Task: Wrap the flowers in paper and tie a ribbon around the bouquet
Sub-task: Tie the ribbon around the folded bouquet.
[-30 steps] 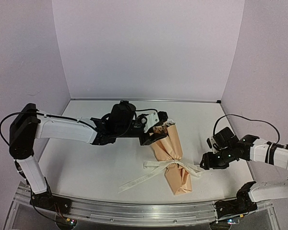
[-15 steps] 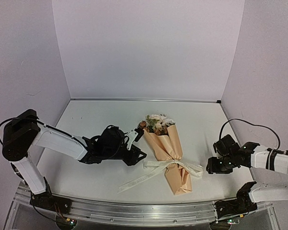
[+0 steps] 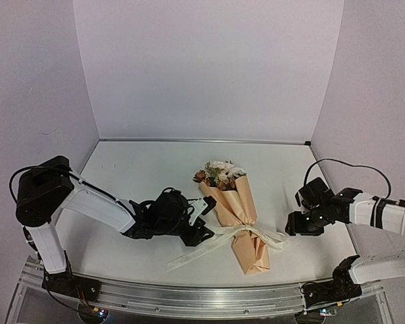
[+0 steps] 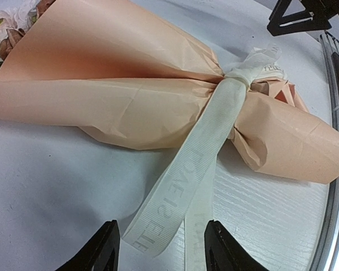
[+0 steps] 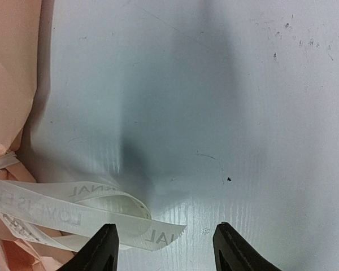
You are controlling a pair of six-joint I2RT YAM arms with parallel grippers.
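The bouquet [image 3: 237,214] lies on the table as a peach-tan paper [image 4: 113,90] cone, with the flowers [image 3: 219,173] at its far end. The ribbon [image 4: 199,164] is knotted round the cone's narrow waist [image 3: 244,232]. Two lettered tails trail off to the near left [image 3: 192,254]. My left gripper [image 4: 161,249] is open low over the table, and these tails lie between its fingers [image 4: 105,248] without being pinched. My right gripper [image 5: 166,249] is open on the bouquet's right, with a looped ribbon end [image 5: 110,220] lying just inside its left finger [image 5: 104,248].
The white table [image 3: 142,169] is walled in lilac at the back and on both sides. A metal rail [image 3: 189,297] runs along the near edge, close to the cone's closed end. The right gripper shows far off in the left wrist view [image 4: 299,17].
My left arm has drawn back from the flower heads and dropped to the ribbon tails left of the bouquet. My right gripper has shifted only slightly beside the ribbon's right end.
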